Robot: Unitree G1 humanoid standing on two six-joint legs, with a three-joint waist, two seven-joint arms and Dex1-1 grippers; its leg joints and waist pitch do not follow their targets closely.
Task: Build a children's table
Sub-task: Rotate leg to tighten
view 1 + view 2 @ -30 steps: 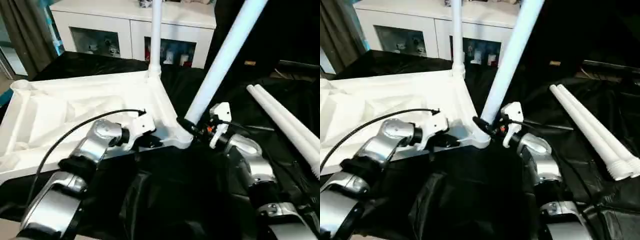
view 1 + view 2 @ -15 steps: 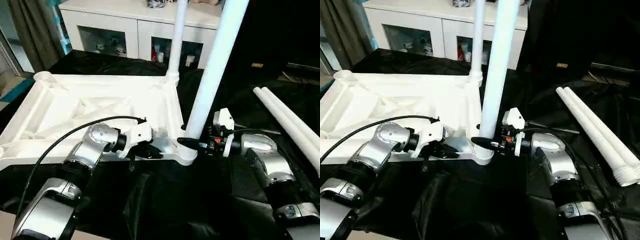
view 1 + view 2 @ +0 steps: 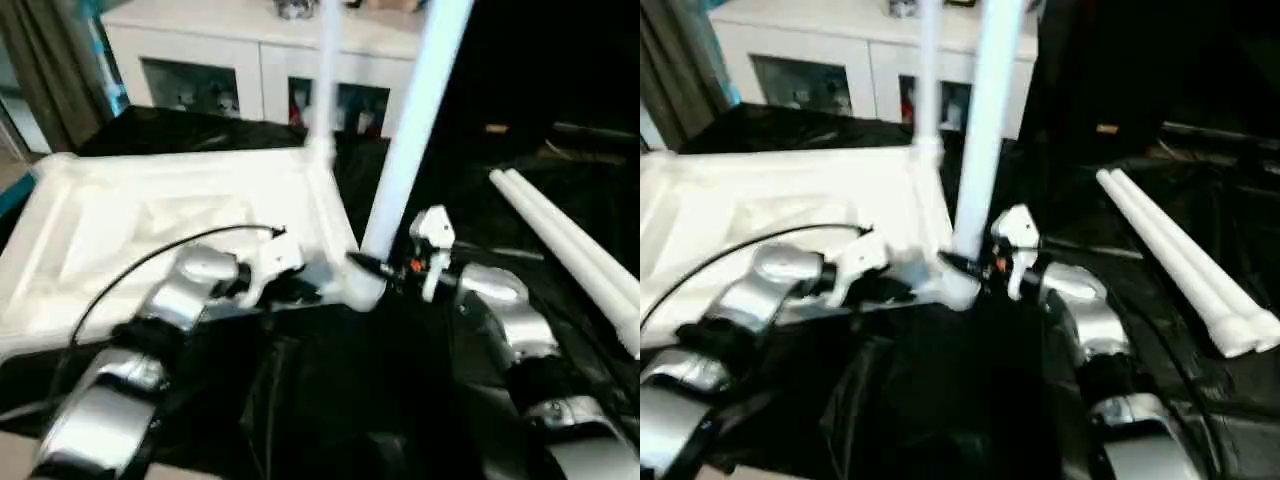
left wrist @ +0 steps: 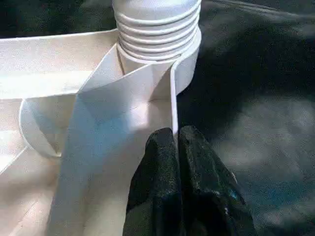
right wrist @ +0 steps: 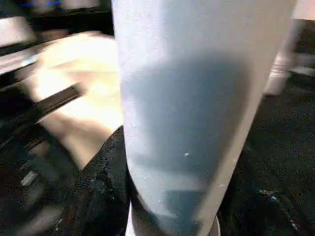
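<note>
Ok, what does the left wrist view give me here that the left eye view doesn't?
Left wrist view alone: the threaded leg end sitting in the corner socket, several ridges still exposed, and the left gripper shut on the thin rim wall just below that socket.

Left eye view alone: the right gripper around the base of the leaning leg, a second leg standing at the far corner, two spare legs lying on the black cover, and the white cabinet behind.

Both: the upturned white tabletop and the black cover.
</note>
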